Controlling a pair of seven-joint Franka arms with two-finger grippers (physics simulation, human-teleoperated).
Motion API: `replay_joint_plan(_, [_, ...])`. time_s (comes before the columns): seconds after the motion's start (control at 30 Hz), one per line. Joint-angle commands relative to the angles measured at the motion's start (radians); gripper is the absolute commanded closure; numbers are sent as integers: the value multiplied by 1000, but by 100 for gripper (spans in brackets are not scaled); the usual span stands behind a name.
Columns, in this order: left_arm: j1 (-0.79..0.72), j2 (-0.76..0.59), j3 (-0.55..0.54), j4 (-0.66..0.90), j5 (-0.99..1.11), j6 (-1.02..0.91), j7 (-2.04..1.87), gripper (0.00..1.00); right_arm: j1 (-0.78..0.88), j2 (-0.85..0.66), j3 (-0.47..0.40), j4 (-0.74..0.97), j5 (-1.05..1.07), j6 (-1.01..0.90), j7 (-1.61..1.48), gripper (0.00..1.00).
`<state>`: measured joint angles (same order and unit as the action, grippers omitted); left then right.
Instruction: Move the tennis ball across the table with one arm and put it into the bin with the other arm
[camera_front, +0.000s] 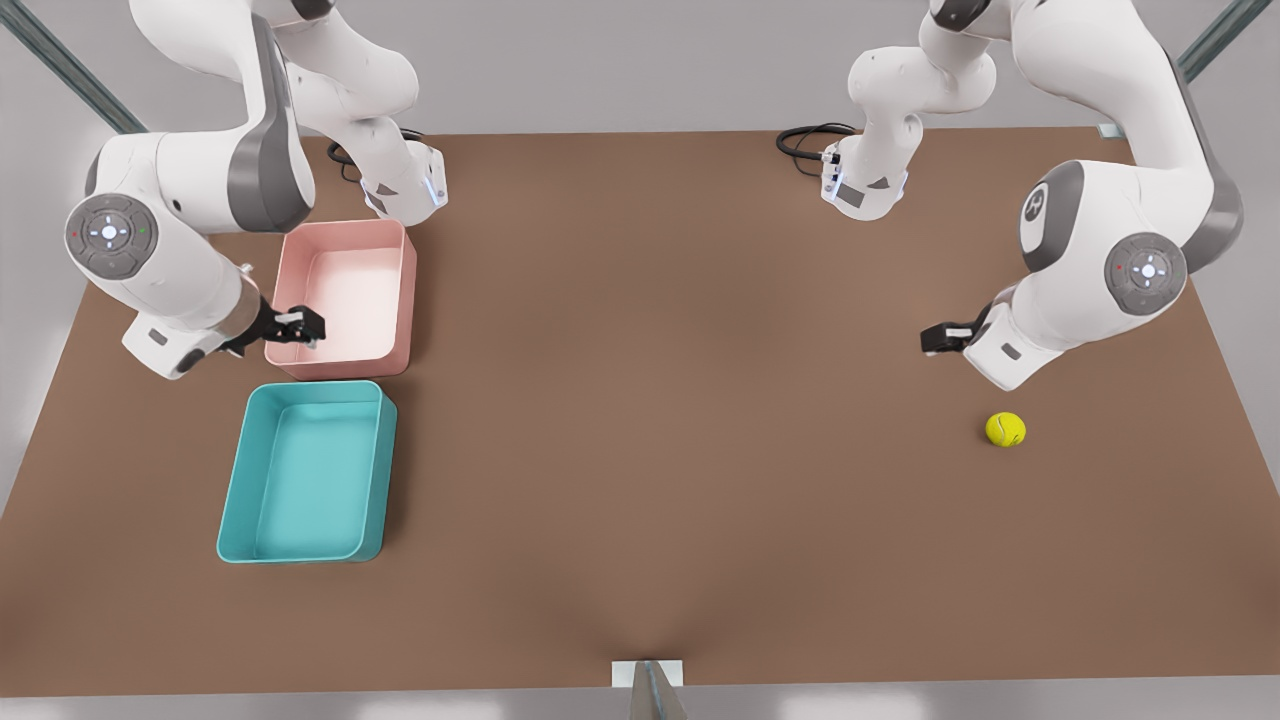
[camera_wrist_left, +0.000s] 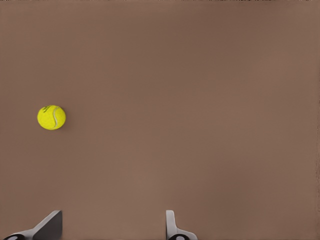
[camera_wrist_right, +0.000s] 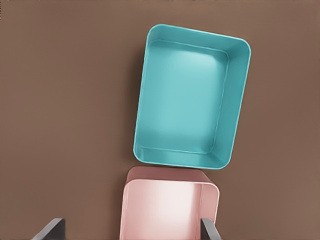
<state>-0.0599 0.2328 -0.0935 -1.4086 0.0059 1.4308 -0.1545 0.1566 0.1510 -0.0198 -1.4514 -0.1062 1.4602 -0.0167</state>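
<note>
You see the tennis ball (camera_front: 1005, 429) lying loose on the worktop (camera_front: 660, 400) near its right edge, just beside the left gripper (camera_front: 930, 340), jaws spread. The right gripper (camera_front: 305, 325), jaws spread, hangs over the pink tray (camera_front: 345, 298); the bin (camera_front: 308, 472) adjoins it.

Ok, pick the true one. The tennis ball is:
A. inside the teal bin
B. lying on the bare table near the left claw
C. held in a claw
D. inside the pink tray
B: the tennis ball lies on the bare table, close to the left claw, far from the teal bin.
</note>
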Motion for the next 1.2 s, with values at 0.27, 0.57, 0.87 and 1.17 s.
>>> replay_joint_plan(0.27, [120,192,158,-110,-24,321,969,79,-6,87,-22,9,56,52,9,0])
replay_joint_plan(0.57, [253,325,294,-211,-53,573,2271,79,-17,81,-34,-4,59,45,8,0])
replay_joint_plan(0.87, [267,353,290,-297,-15,764,2400,79,-29,27,-42,-70,82,54,6,0])
replay_joint_plan(1.17, [270,362,265,-331,32,761,2176,79,-28,30,-69,-75,82,65,-5,0])
